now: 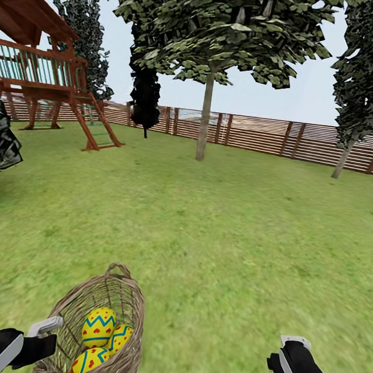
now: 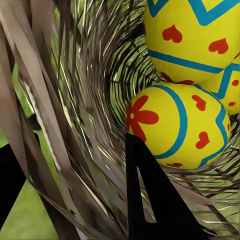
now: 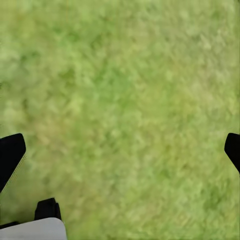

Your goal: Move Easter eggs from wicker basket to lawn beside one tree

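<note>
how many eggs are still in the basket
All three. In the head view the three yellow eggs sit inside the wicker basket, none out on the grass.

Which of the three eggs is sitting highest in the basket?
The egg at the back left of the pile, resting above the other two in the wicker basket.

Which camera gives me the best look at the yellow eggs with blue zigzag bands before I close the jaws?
The left wrist view: the yellow eggs with blue zigzag bands sit large and sharp inside the grey-brown woven wicker basket. The head view shows all three eggs small, in the basket. The right wrist view looks at the mottled green lawn.
</note>
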